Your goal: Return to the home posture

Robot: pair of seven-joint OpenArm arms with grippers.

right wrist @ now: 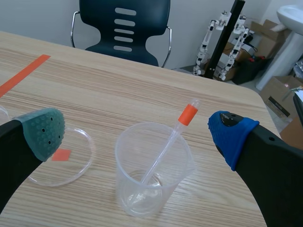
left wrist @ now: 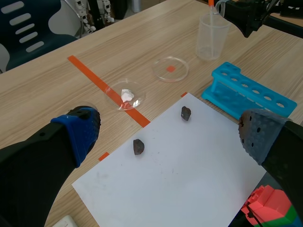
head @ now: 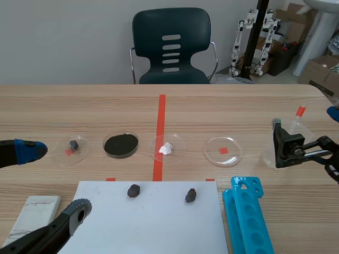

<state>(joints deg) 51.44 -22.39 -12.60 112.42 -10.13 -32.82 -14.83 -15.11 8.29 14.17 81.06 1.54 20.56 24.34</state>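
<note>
Scene view is showing the left arm point(head: 37, 241) hanging beside the white paper point(head: 159, 222) on the worktop point(head: 79, 106), its jaws gaping wide. The right arm point(head: 310, 151) is hovering by the clear beaker point(right wrist: 142, 189) holding a pipette point(right wrist: 168, 144), jaws wide.

The scene camera sits between the arms, facing twelve o'clock across the table point(head: 79, 106). The left wrist camera looks past the left gripper point(left wrist: 168, 135) toward two o'clock; the right wrist camera sits close over the beaker point(right wrist: 151, 175), seen in all three.
</note>
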